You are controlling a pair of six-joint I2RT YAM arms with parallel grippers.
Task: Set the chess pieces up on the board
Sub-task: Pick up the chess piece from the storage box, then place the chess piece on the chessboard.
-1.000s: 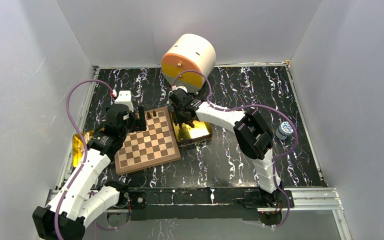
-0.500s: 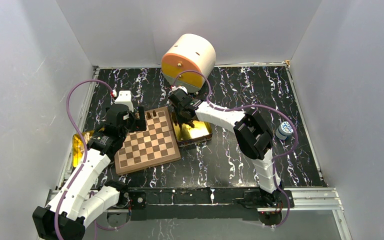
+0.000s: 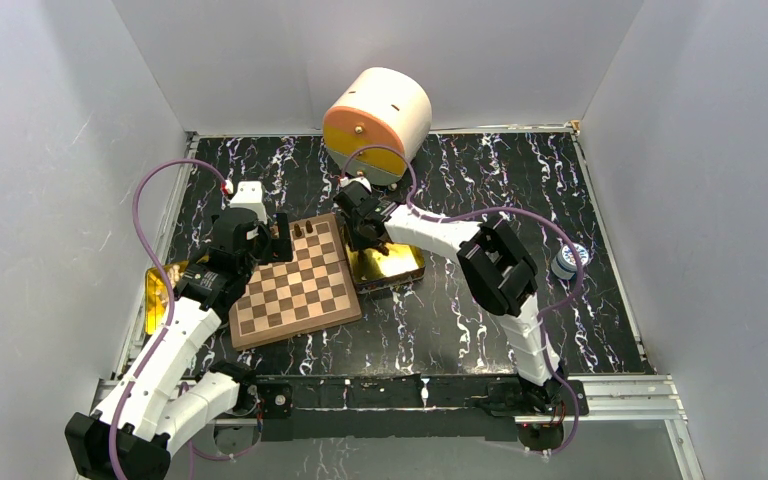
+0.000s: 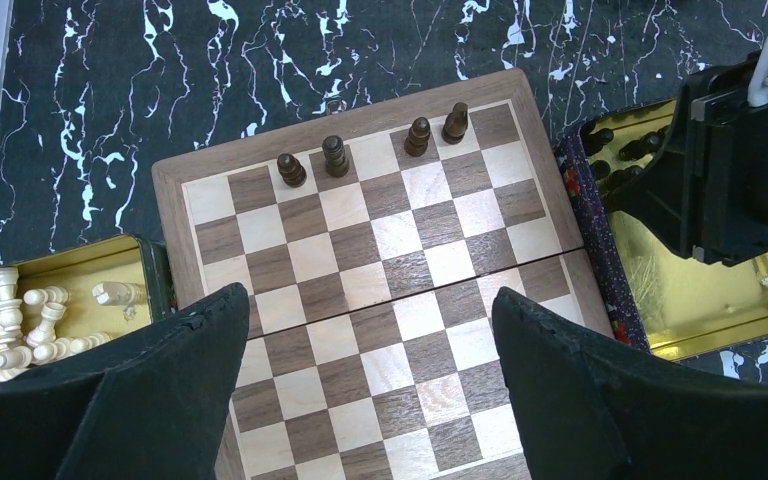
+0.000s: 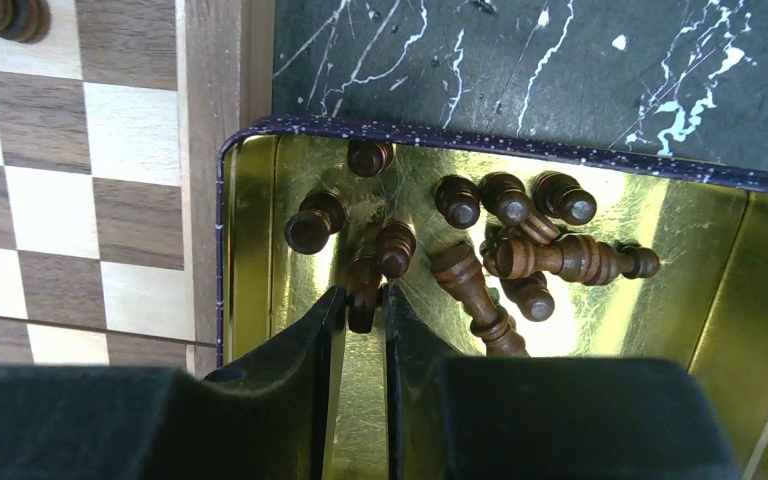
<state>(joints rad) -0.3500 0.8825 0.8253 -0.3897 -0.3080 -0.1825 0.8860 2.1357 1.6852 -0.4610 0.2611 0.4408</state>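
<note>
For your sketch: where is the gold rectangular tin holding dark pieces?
The tin lies right of the checkered wooden board, under the right claw, mid top view.

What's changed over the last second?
The right arm shifted slightly; the right gripper still pinches a dark chess piece in the gold tin. The left gripper, open above the chessboard, and the four standing pieces stayed put.

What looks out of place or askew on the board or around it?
Nothing is spilled or damaged. The four dark pieces on the board stand upright in its far row, but one empty square splits them into two pairs. Others lie tumbled in the right-hand gold tin, where the right gripper pinches one piece.
</note>
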